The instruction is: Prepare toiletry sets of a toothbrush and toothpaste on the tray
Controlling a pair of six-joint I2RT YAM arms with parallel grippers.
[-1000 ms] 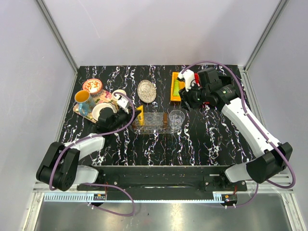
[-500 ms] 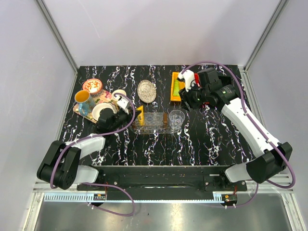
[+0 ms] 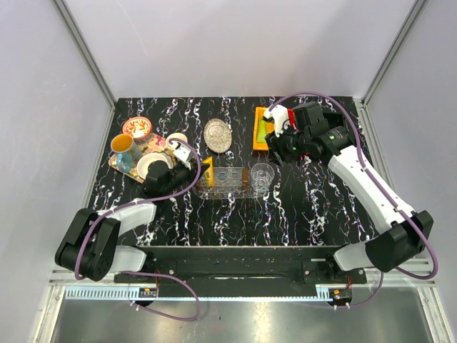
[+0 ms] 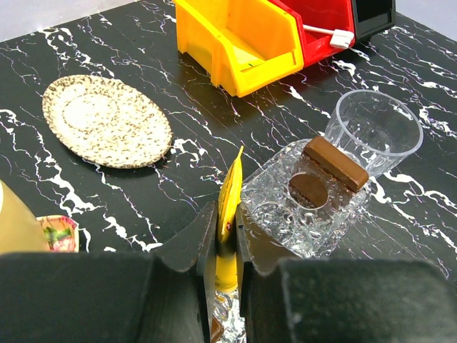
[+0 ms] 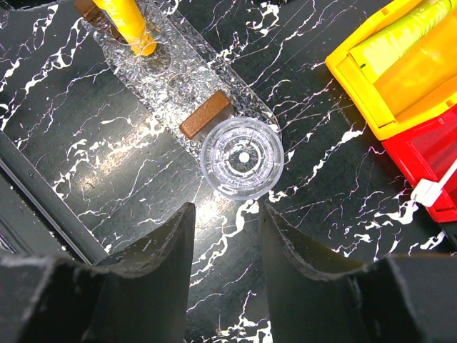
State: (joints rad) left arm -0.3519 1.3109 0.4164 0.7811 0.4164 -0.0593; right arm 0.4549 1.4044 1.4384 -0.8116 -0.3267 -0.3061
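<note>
My left gripper (image 3: 200, 170) is shut on the orange-yellow toothpaste tube (image 4: 230, 191), holding it on edge over the left end of the clear textured tray (image 4: 275, 207). The tube (image 5: 127, 20) and tray (image 5: 153, 86) also show in the right wrist view. The lime green tube (image 5: 400, 32) lies in a yellow bin (image 3: 261, 130). The white toothbrush (image 4: 325, 33) lies in a red bin (image 5: 428, 146). My right gripper (image 5: 227, 221) is open and empty, above the table just right of the tray, near the bins (image 3: 277, 146).
A clear glass cup (image 5: 243, 157) stands at the tray's right end. Two brown pieces (image 4: 335, 163) lie on the tray. A silvery oval dish (image 4: 107, 120) lies behind. A colourful tray with cups (image 3: 139, 151) sits at the left.
My left gripper has stayed still over the clear tray with the orange-yellow tube. The right arm has barely moved.
</note>
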